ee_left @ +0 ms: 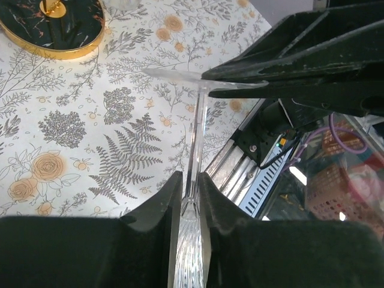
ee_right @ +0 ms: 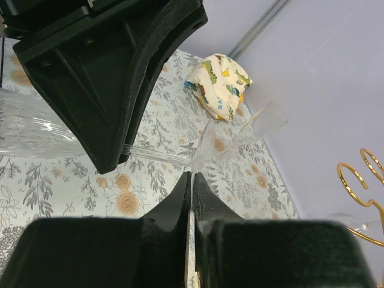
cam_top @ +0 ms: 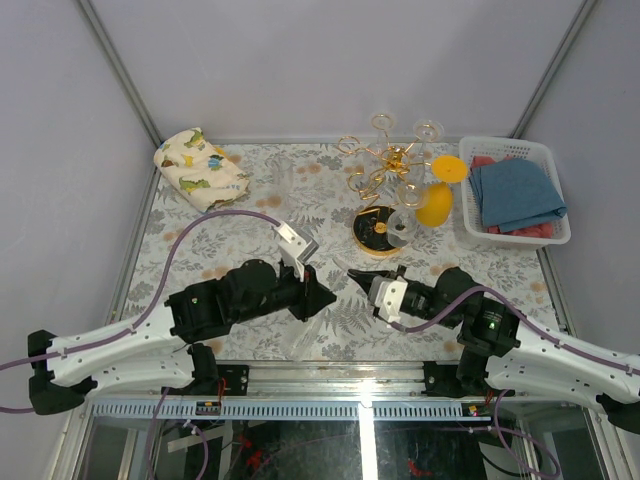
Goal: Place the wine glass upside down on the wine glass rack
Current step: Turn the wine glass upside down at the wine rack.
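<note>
Left tool (ee_left: 189,180) pinched on the clear wine glass (ee_left: 197,135), low on the stem right where the bowl starts; bowl sits back between its fingers, toward 6 o'clock. Glass lies sideways above the tabletop (cam_top: 250,220), near the front edge. Right tool (ee_right: 191,177) closed tight on the rim of the glass foot; the two tools meet almost tip to tip at centre-front. Wine glass rack (cam_top: 395,158) stands at 12 o'clock from them, well apart, with its black gold-rimmed base (cam_top: 378,228) on the nearer side; a yellow glass (cam_top: 434,204) hangs on its 3 o'clock side. White basket (cam_top: 505,147) with blue cloths (cam_top: 515,192) at 2 o'clock; dinosaur-print cloth (cam_top: 200,168) at 10 o'clock.
</note>
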Action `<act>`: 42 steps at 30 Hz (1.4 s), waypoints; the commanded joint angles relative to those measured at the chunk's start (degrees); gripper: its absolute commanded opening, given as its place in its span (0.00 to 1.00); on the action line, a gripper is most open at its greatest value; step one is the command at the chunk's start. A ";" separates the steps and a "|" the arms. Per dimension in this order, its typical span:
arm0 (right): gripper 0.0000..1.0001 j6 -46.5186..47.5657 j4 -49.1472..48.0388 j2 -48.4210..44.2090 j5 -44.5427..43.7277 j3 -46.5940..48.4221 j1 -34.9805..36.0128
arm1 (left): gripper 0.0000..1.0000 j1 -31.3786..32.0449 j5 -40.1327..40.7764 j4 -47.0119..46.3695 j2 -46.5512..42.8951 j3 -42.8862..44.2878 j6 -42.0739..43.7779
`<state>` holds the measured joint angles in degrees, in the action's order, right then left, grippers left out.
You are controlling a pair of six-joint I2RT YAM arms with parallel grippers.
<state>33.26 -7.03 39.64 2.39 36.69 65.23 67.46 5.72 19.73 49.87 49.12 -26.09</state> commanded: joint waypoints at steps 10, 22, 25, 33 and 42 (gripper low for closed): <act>0.38 -2.94 -0.04 -1.61 -2.26 0.19 0.01 | 0.00 0.19 1.91 -2.90 1.20 0.07 2.46; 0.74 -17.48 13.48 -9.58 -9.53 1.03 0.02 | 0.00 -0.40 10.75 -17.25 -1.77 -5.98 10.85; 0.78 -23.33 19.80 -10.77 -10.69 2.67 0.00 | 0.00 -0.32 11.99 -18.00 0.70 -4.27 12.77; 0.83 -36.44 26.98 -10.95 -12.54 3.48 0.03 | 0.00 -0.33 18.58 -8.53 8.31 2.98 8.86; 0.89 -48.29 31.62 -9.27 -25.21 4.99 0.01 | 0.00 -0.35 27.38 -3.57 12.52 3.92 1.12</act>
<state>-7.09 22.63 30.00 -13.58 38.13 65.23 67.40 27.24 16.32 63.05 54.63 -21.87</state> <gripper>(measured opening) 0.879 0.105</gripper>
